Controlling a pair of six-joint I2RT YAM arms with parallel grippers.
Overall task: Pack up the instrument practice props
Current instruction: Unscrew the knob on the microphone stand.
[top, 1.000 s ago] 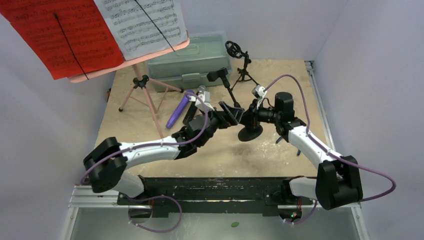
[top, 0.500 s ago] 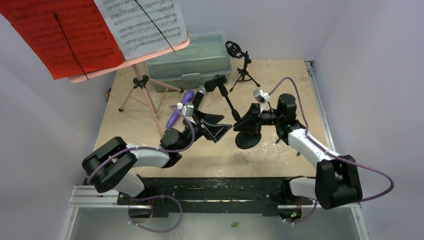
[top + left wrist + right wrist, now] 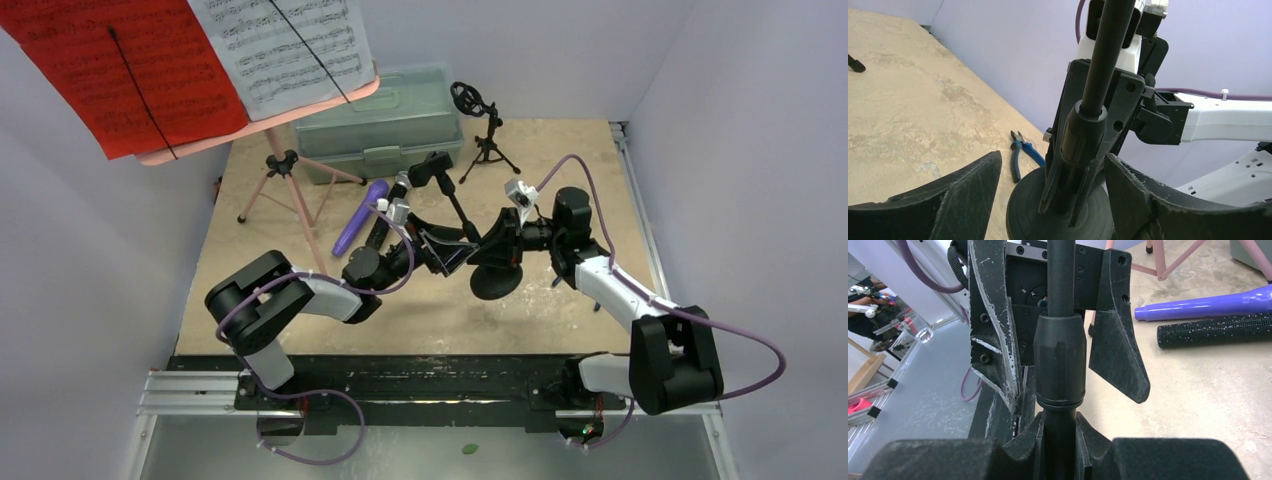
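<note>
At the middle of the tabletop (image 3: 560, 150), the black mic stand (image 3: 497, 279) sits between the two arms. The right gripper (image 3: 488, 246) is clamped on its pole just below the ribbed collar (image 3: 1059, 365), with both pads pressed against the tube. The left gripper (image 3: 455, 252) is wide apart and holds nothing. Its fingers (image 3: 1118, 340) flank the collar, one close alongside it and the other with a clear gap.

The step in hand looks like taking hold of that collar, probably to loosen it so the pole can be shortened for packing. To do it well, the left gripper should centre the collar between its fingers before it closes. That way both pads land on the ribbed band together and do not slip onto the thinner tube above. The right gripper has to hold firm, so that any twist turns the collar alone and does not swing the round base (image 3: 1058, 215).

The stand's long axis runs from the base, nearer the right arm, up and away to the far left. Its clip head (image 3: 432, 165) points toward the grey-green case (image 3: 385, 125). Whether the base rests flat on the tabletop I cannot tell. The purple microphone (image 3: 360, 215) lies just beyond the left arm.
</note>
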